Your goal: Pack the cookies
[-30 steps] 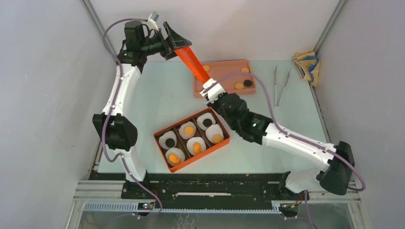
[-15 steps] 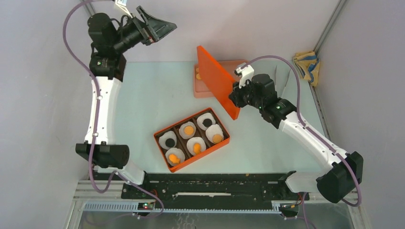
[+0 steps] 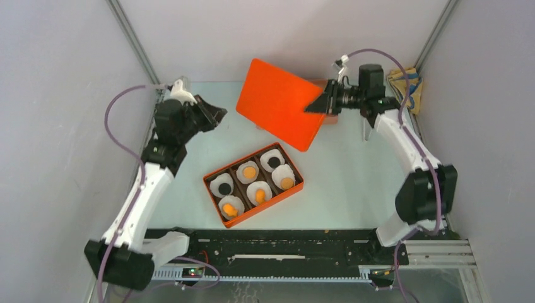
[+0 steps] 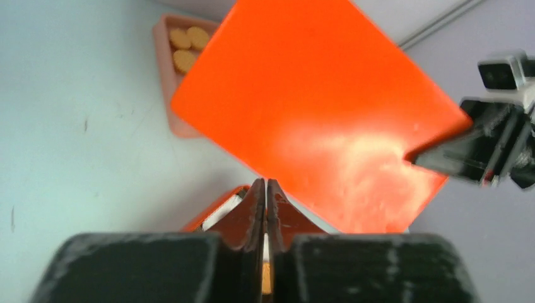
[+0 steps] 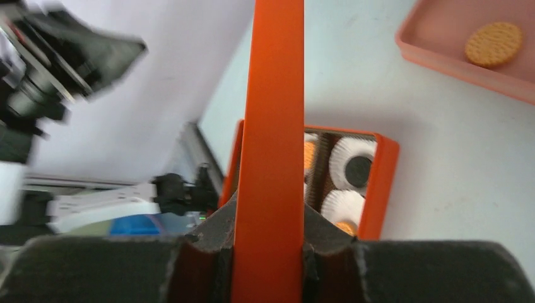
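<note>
Right end effector [image 3: 318, 104] clamps lid [image 3: 277, 110] by its right edge, held up above bench [image 3: 353, 177], long axis roughly left-right. Left end effector [image 4: 265, 196] pinched closed, empty. Cookies [image 3: 250, 171] flat in box [image 3: 268, 205], which sits diagonal; more in tray [image 5: 454, 28].

Lid [image 3: 277, 104]: one edge between the jaws of the right gripper [image 5: 268, 243], held above the table [image 3: 353, 183], ahead of the left gripper [image 4: 265, 189].
Box [image 3: 252, 183]: on the table, below both pairs of jaws; six paper cups [image 3: 216, 182] in its compartments, one of the cookies [image 3: 250, 171] in each.
Tray [image 4: 165, 76]: on the table behind the lid, to the right of the left jaws; loose cookies [image 4: 185, 50] inside.
</note>
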Action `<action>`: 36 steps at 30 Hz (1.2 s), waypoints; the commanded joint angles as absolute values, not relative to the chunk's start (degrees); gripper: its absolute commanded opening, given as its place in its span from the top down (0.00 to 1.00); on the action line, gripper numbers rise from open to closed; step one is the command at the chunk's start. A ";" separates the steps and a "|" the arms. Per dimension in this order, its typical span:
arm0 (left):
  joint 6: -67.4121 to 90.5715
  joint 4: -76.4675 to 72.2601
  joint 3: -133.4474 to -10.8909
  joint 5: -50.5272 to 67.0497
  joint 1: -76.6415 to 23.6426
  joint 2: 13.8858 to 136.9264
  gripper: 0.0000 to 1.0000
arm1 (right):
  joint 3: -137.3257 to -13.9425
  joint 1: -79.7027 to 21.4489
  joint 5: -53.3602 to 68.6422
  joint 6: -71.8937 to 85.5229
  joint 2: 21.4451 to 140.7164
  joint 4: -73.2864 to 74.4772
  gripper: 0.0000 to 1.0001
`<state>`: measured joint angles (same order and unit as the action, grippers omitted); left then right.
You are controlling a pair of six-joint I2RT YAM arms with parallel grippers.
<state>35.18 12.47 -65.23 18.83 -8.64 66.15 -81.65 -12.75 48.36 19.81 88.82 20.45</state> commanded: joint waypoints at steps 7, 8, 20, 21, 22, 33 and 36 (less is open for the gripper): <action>35.99 24.22 -47.65 -16.93 -27.68 51.79 1.00 | -94.07 -5.59 74.55 33.26 104.48 19.30 1.00; 37.74 26.56 -46.97 -17.79 -29.67 52.54 1.00 | -93.55 -5.39 73.97 33.42 104.27 18.83 1.00; 44.65 31.80 -49.07 -21.09 -32.79 76.25 1.00 | -87.64 -4.40 71.60 30.59 97.84 21.44 1.00; 44.45 31.47 -49.94 -20.79 -32.78 78.53 1.00 | -87.13 -4.40 71.74 30.43 97.22 21.41 1.00; 44.33 31.39 -50.94 -20.75 -32.78 80.50 1.00 | -86.09 -4.27 71.71 30.48 96.59 21.12 1.00; 39.80 29.45 -56.24 -21.76 -28.33 90.56 1.00 | -82.70 -0.62 73.94 30.72 94.92 19.36 1.00; 38.01 29.98 -59.33 -22.04 -26.68 93.17 1.00 | -82.62 -0.61 73.92 30.68 95.46 19.13 1.00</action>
<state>41.43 29.82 -53.78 -19.42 -28.93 91.00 -82.41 -0.64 70.41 30.92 97.49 21.56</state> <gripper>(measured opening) 0.003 0.270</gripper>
